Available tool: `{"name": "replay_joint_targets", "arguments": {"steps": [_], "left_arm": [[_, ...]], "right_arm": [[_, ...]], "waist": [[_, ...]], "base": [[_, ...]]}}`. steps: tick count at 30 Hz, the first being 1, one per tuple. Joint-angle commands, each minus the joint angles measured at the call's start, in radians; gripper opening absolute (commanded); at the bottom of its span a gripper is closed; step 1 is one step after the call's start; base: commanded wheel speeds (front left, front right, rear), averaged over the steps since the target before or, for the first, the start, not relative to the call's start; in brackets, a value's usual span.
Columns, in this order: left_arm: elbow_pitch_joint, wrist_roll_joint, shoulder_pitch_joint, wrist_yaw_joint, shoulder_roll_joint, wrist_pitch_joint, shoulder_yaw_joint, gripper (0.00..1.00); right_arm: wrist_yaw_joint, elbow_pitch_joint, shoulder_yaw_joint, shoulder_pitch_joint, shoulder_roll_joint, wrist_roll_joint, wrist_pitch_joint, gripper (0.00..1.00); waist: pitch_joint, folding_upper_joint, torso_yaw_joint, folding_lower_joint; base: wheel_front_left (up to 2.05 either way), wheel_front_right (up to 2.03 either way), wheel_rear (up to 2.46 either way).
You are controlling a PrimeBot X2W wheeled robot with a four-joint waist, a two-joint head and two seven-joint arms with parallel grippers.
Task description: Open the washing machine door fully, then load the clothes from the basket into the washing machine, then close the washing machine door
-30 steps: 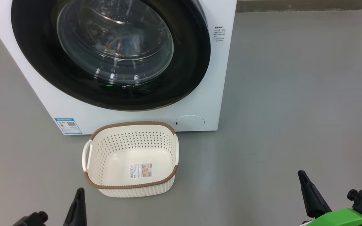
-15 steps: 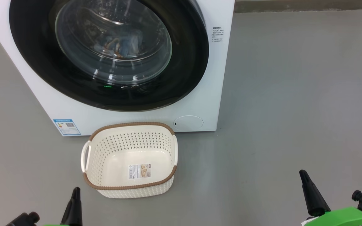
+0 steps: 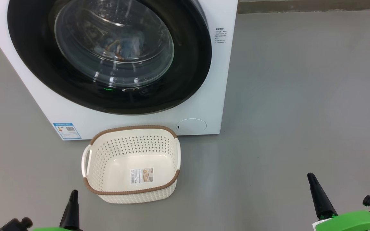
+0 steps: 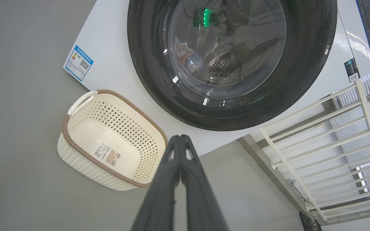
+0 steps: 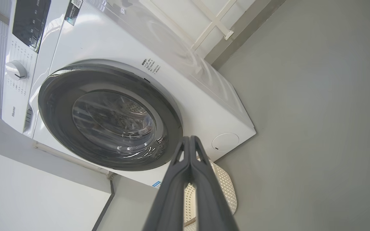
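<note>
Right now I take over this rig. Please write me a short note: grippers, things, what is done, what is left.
Both shut and empty: left gripper, right gripper.
The basket is empty, on the floor before the washer.
The clothes are inside, seen through the door, which looks shut.
Done: loading and, it seems, closing.
Left: probably nothing; check that the door holds.

The basket (image 3: 133, 127) sat on the floor (image 3: 284, 128) just before the washing machine (image 3: 214, 96), below its closed door (image 3: 191, 57), with the clothes (image 3: 124, 48) inside the machine behind that door, a label sticker (image 3: 66, 130) low on its front's left and a round flap (image 3: 191, 125) low on its right.
</note>
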Motion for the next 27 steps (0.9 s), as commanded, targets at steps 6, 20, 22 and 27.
{"name": "replay_joint_targets", "arguments": {"steps": [6,20,22,27], "left_arm": [[-0.006,-0.089,-0.054,-0.023,0.006,0.019,0.044,0.00],[0.014,-0.224,-0.070,-0.047,-0.001,0.048,0.079,0.00],[0.017,-0.245,-0.073,-0.051,-0.002,0.053,0.085,0.00],[0.024,-0.297,-0.079,-0.060,-0.005,0.064,0.098,0.00]], "right_arm": [[-0.003,-0.005,0.009,-0.061,-0.014,0.103,0.012,0.00],[-0.004,0.025,0.005,-0.081,-0.015,0.253,0.029,0.00],[-0.004,0.030,0.004,-0.084,-0.015,0.275,0.032,0.00],[-0.004,0.042,0.002,-0.092,-0.015,0.333,0.038,0.00]], "waist": [[-0.001,0.0000,-0.003,0.0000],[-0.002,0.0000,-0.009,0.0000],[-0.003,0.0000,-0.010,0.0000],[-0.003,0.0000,-0.012,0.0000]], "base": [[0.00,0.00,0.00],[0.00,0.00,0.00],[0.00,0.00,0.00],[0.00,0.00,0.00]]}}
